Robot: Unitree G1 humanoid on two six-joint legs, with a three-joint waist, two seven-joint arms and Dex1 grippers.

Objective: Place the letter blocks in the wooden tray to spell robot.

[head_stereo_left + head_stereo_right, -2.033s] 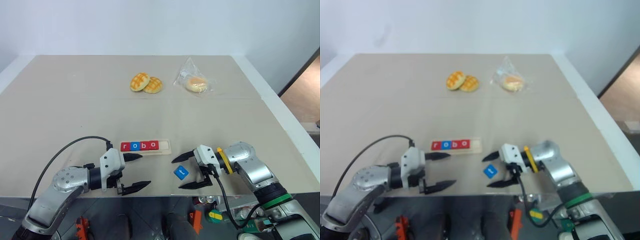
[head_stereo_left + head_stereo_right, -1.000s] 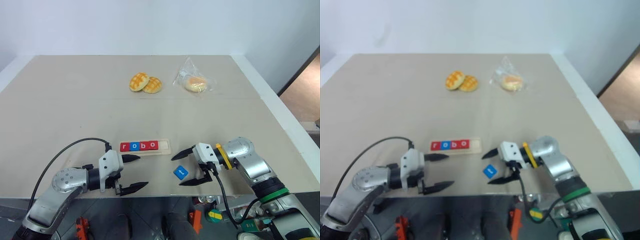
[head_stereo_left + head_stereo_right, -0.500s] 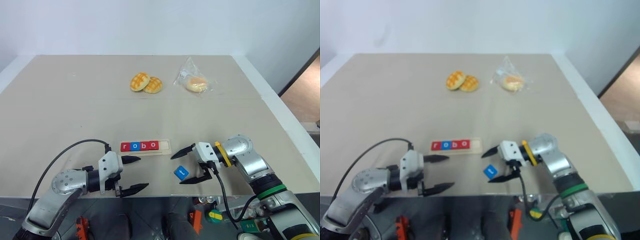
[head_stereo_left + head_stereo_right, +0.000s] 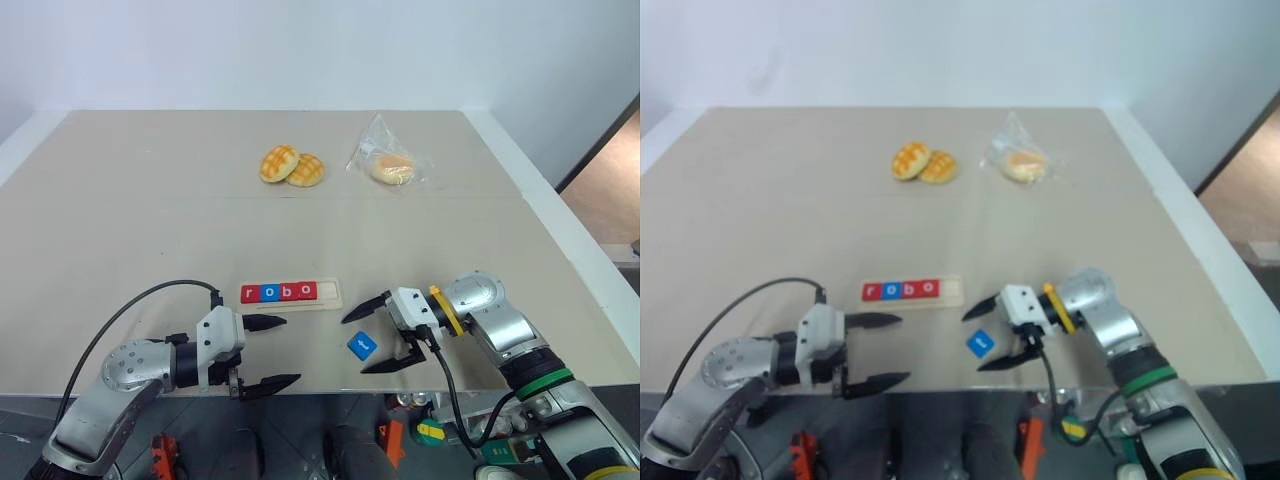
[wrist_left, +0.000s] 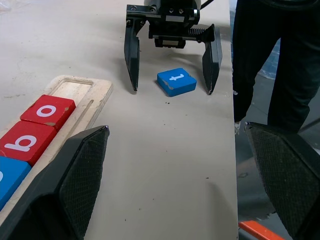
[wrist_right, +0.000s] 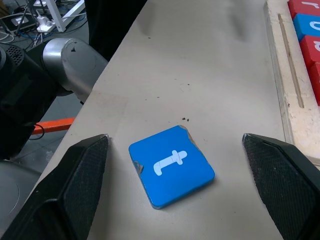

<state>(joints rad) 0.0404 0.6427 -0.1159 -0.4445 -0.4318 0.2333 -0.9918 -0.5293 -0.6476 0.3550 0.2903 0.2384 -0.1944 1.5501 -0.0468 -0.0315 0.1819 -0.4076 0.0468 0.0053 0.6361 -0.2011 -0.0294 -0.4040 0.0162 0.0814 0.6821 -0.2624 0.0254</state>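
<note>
Blue t block [image 4: 362, 346] flat on table [image 4: 150, 220], between spread fingers of right gripper [image 4: 372, 336], untouched; near tray [image 4: 331, 293] end. Left gripper [image 4: 272, 352] spread, empty.

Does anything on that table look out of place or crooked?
One thing: the blue t block lies askew on the table, outside the tray, whose last slot is empty beside r, o, b, o. The right gripper has its jaws open either side of it.
</note>
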